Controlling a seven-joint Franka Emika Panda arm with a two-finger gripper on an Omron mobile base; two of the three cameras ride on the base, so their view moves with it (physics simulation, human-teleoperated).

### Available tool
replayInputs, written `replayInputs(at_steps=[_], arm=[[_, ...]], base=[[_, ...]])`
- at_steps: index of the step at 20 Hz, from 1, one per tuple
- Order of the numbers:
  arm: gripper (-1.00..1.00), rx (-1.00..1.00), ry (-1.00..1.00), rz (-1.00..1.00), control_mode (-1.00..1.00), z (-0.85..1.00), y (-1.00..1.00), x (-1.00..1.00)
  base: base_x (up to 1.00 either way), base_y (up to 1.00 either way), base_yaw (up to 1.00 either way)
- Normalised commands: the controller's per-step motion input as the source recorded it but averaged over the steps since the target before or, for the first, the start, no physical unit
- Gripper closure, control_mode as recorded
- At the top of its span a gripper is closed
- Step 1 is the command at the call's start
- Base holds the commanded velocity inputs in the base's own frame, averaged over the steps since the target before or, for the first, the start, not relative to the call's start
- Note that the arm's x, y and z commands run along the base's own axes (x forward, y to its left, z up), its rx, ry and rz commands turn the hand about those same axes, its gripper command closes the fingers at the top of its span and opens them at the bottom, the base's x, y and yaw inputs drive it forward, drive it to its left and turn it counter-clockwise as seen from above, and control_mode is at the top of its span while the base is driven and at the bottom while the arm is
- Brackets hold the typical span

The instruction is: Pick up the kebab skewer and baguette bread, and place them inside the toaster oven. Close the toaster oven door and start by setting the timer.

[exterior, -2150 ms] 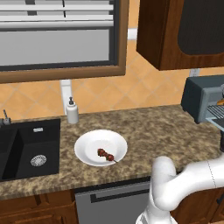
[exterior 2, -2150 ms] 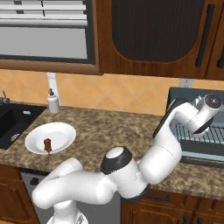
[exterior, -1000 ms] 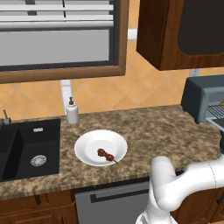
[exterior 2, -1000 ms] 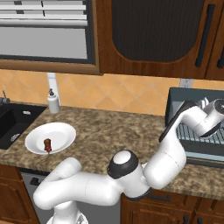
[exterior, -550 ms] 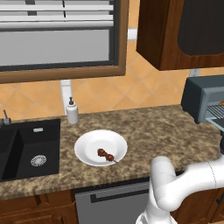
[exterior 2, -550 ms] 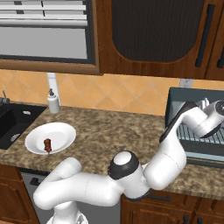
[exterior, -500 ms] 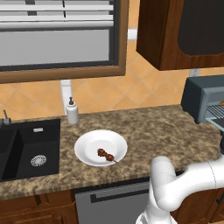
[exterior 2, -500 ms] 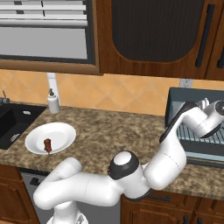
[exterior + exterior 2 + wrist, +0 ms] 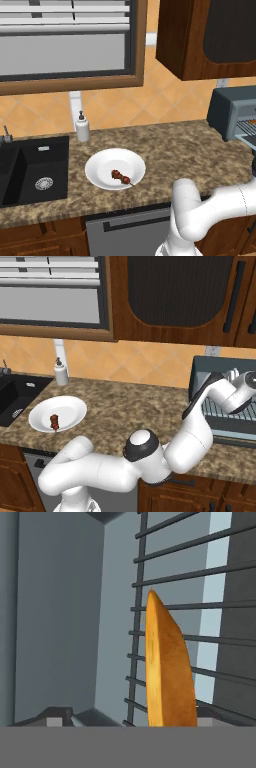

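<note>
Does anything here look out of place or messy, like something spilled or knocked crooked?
Nothing spilled or broken. The kebab skewer lies alone on the white plate, off-centre toward its front edge. The baguette bread is against the toaster oven's wire rack, and the oven is open with the arm reaching in, which suits the job.

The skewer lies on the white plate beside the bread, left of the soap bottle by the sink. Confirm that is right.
Not right: no bread lies on the plate. The skewer is alone there in the left base view, and the bread is against the oven rack in the hand view. Also, the plate sits right of the soap bottle, not left.
</note>
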Motion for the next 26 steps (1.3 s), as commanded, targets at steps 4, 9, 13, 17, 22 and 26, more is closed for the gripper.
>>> replayInputs(at_steps=[4, 9, 13, 17, 22, 26], arm=[[-1.0, 0.0, 0.0, -0.02, -1.0, 0.0, 0.0, 0.11], [-1.0, 0.01, 0.0, -0.01, -1.0, 0.2, -0.1, -0.03], [-1.0, 0.0, 0.0, -0.01, -1.0, 0.43, -0.25, -0.53], [-1.0, 0.0, 0.0, -0.02, -1.0, 0.19, -0.04, -0.49], [-1.0, 0.0, 0.1, 0.0, -1.0, 0.49, 0.0, -0.49], [-1.0, -0.01, 0.2, 0.0, -1.0, 0.65, 0.16, -0.71]], base=[[0.0, 0.0, 0.0], [0.0, 0.0, 0.0], [0.0, 0.0, 0.0], [0.0, 0.0, 0.0], [0.0, 0.0, 0.0], [0.0, 0.0, 0.0]])
